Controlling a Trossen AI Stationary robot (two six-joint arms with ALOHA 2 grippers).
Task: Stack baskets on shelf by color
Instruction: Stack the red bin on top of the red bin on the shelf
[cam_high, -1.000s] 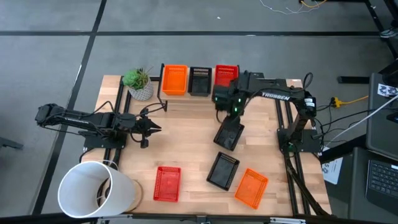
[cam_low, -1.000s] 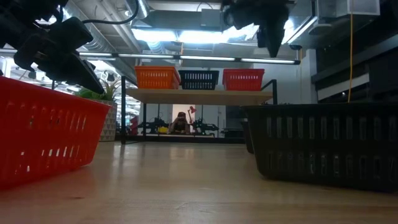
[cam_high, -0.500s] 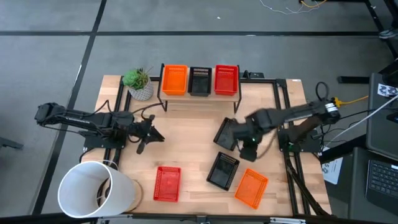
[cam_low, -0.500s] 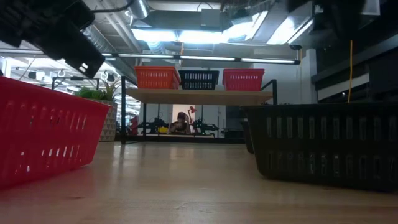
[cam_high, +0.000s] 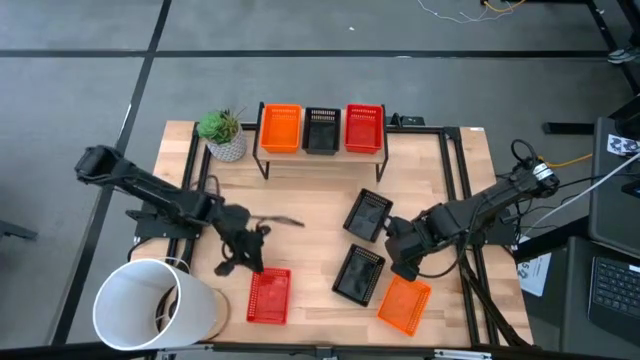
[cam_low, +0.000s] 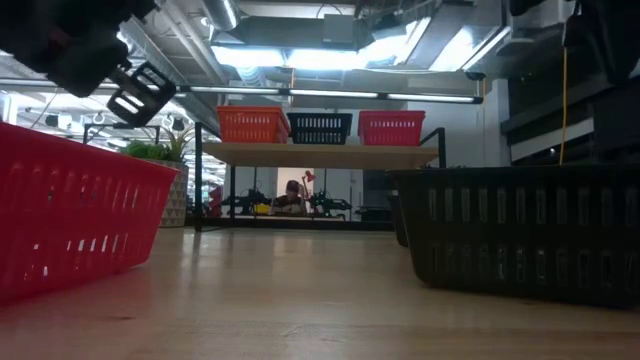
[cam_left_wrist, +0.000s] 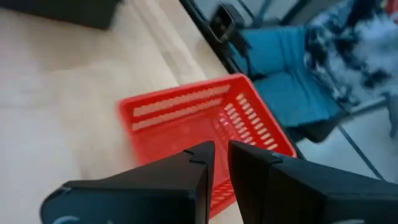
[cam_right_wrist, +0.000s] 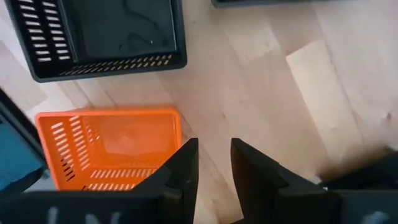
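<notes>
My left gripper (cam_high: 250, 258) hovers over the table just beyond the far end of a red basket (cam_high: 268, 295), which lies flat near the near edge; in the left wrist view the fingers (cam_left_wrist: 221, 152) show a narrow gap above that red basket (cam_left_wrist: 211, 118). My right gripper (cam_high: 402, 265) is open above the table between a black basket (cam_high: 359, 273) and an orange basket (cam_high: 403, 303); its wrist view shows the orange basket (cam_right_wrist: 109, 146) and black basket (cam_right_wrist: 102, 34) ahead. A second black basket (cam_high: 368, 215) lies mid-table. The shelf (cam_high: 320, 152) carries one orange, one black and one red basket.
A large white bucket (cam_high: 155, 305) lies at the near left corner and a potted plant (cam_high: 222, 135) stands left of the shelf. In the low view the red basket (cam_low: 70, 220) and a black basket (cam_low: 520, 230) flank bare tabletop before the shelf (cam_low: 320, 153).
My left gripper has swung from the table's left side toward the near edge, ending by the red basket. My right gripper has pulled away from the shelf, passed the mid-table black basket and come down toward the near edge beside the orange basket. No basket has moved.
</notes>
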